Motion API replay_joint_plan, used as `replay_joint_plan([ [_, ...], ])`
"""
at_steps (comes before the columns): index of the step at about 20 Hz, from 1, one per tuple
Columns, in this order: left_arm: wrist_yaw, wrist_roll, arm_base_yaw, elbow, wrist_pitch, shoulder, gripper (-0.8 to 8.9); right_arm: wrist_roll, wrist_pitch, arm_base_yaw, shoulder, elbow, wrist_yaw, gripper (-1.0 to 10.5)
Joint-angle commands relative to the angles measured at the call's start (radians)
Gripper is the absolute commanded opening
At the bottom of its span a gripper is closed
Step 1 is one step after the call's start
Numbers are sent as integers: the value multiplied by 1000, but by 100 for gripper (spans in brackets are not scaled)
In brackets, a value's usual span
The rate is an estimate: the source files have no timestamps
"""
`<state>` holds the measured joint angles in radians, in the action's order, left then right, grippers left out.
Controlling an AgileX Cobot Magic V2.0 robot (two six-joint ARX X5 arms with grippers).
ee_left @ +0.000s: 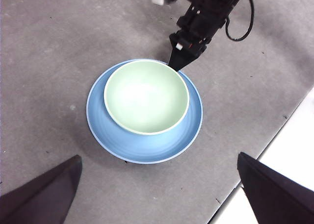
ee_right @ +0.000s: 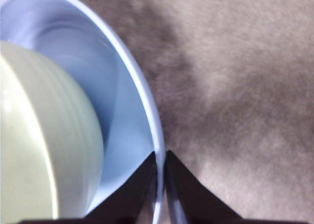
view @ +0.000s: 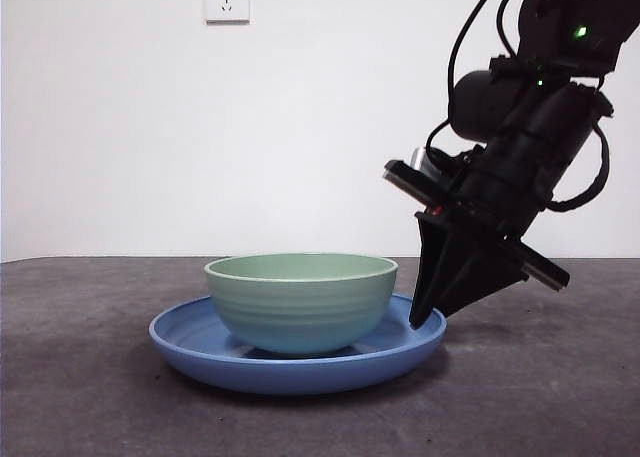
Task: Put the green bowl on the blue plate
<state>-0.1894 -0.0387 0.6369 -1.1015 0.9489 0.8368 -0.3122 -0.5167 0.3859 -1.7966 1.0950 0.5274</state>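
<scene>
Green bowl [view: 301, 302] is sitting upright in the middle of the blue plate [view: 190, 339] on the counter [view: 80, 377], so the placing looks done. Right gripper [ee_right: 160, 158] is pinching the plate's right rim, its fingers [ee_right: 184, 185] nearly together around it, the bowl lying just left of them. Left gripper [ee_left: 157, 194] is hanging high above, fingers apart, holding nothing.

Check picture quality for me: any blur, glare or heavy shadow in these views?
Front view: sharp, evenly lit, soft shadow under the blue plate. Left wrist view: no glare inside the green bowl. Right wrist view: soft throughout, right gripper at the plate's rim.
</scene>
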Motion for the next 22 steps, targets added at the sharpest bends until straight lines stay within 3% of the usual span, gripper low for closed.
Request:
replay_joint_plan([
  [1,-4,2,5,-15,-7,5,504,-18,27,12,-9,19,-6,11],
  [3,-4,2,5,-15,-6,5,504,-17,23,12,-9,19,-6,26],
  [11,-4,2,5,-15,-6,5,504,7,29,2,2,23,-40,292],
  [18,-4,2,5,-15,-6,5,504,55,-80,-76,127,107,-94,304],
  [22,-4,2,5,-15,-6,5,504,132,-226,-106,307,137,-116,499],
])
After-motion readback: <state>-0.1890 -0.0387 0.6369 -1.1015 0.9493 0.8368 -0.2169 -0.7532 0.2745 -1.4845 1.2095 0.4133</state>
